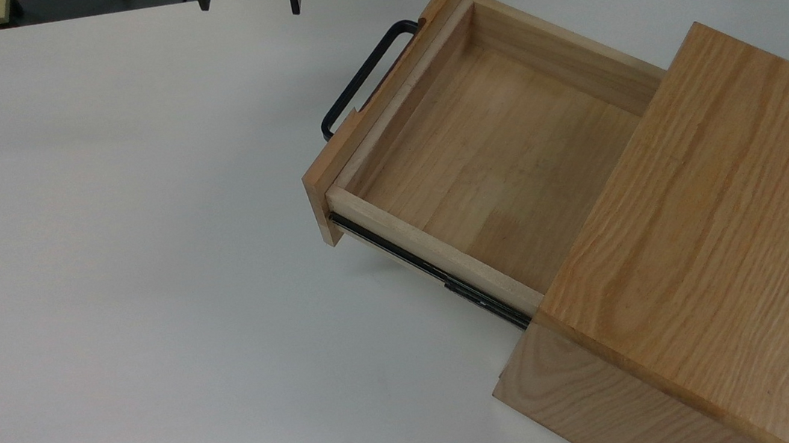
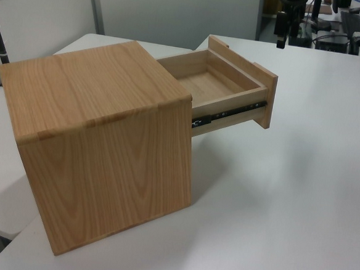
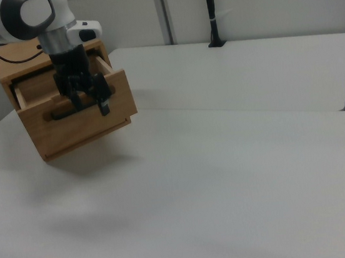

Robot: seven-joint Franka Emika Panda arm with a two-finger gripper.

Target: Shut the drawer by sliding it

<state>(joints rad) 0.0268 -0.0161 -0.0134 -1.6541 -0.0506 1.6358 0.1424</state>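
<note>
The top view looks steeply down on the white table (image 1: 146,282), close over the open drawer (image 1: 492,157). The left view stands above and behind the cabinet (image 2: 99,142), facing along the drawer toward me. The right view sits across the table, farther off, facing the drawer's front panel with my gripper (image 3: 87,101) before it. All three share the drawer and surrounding tabletop.

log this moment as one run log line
drawer: pulled out of cabinet, empty | handle: untouched | gripper: open, above table, apart from drawer | step: close not yet begun
</note>
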